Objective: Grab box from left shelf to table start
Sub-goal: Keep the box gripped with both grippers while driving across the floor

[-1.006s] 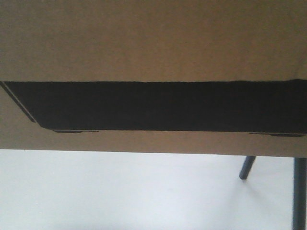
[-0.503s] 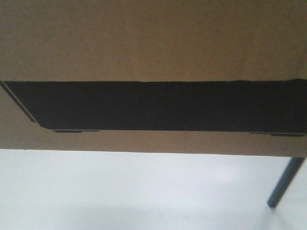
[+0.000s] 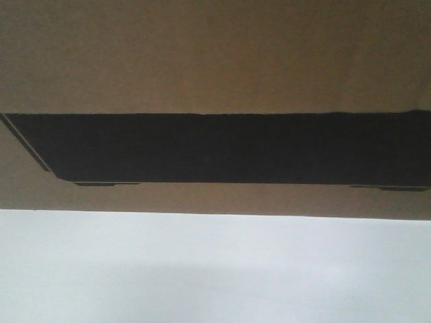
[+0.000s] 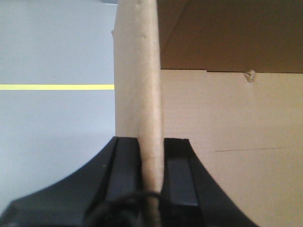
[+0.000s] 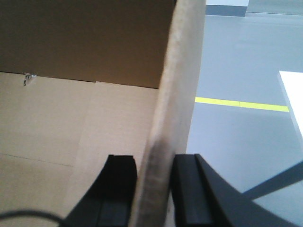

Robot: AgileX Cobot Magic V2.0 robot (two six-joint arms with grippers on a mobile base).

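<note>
Box (image 3: pixel 215 60), brown cardboard, black panel (image 3: pixel 215 148): fills the upper front view, floor (image 3: pixel 215 269) showing below it. Left fingers (image 4: pixel 125 165) clamped on one side wall's edge; right fingers (image 5: pixel 120 184) clamped on the opposite wall's edge. Grey floor (image 4: pixel 52 123), yellow line (image 4: pixel 57 87) beyond.

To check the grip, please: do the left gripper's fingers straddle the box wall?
Yes, the left gripper has a finger on each side of the box wall.
</note>
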